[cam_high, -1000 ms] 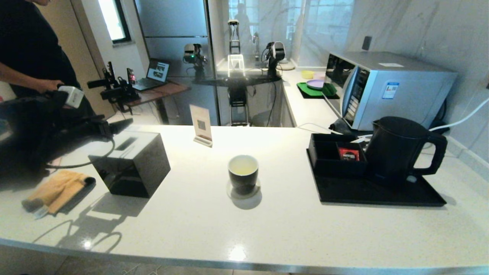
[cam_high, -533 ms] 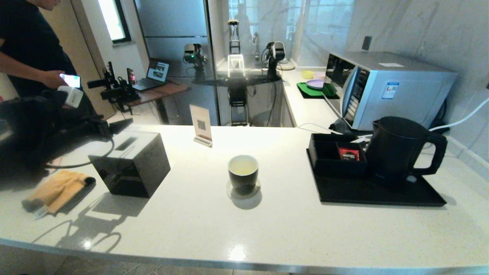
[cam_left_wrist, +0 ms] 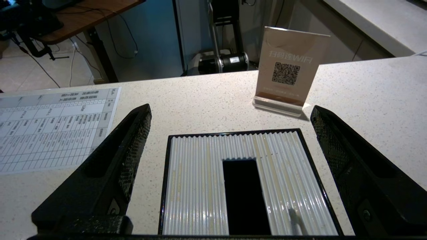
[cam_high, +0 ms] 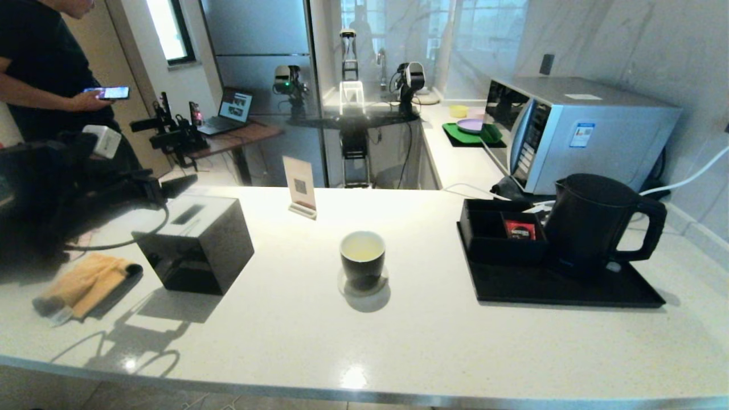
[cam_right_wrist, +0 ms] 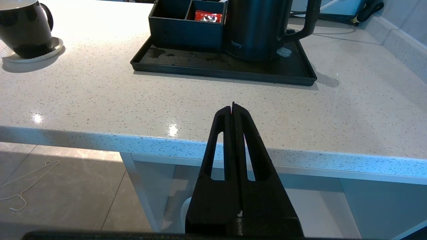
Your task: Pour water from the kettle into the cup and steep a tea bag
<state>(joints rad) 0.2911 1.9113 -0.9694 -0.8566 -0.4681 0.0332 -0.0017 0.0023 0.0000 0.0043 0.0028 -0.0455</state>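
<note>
Left gripper [cam_left_wrist: 230, 113] spread wide above the black box [cam_left_wrist: 245, 181]; right gripper [cam_right_wrist: 233, 106] pressed together, off the counter's near edge.
Cup [cam_high: 363, 257] (pale water [cam_high: 363, 246] inside) sits on coaster [cam_high: 344, 285], mid-counter; kettle [cam_high: 592, 223] upright on black tray [cam_high: 569, 290], well apart.

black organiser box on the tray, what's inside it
A red square packet lies in the compartment nearer the matte black kettle; the other compartment of the black organiser box looks empty, though its floor is partly hidden by its walls.
</note>
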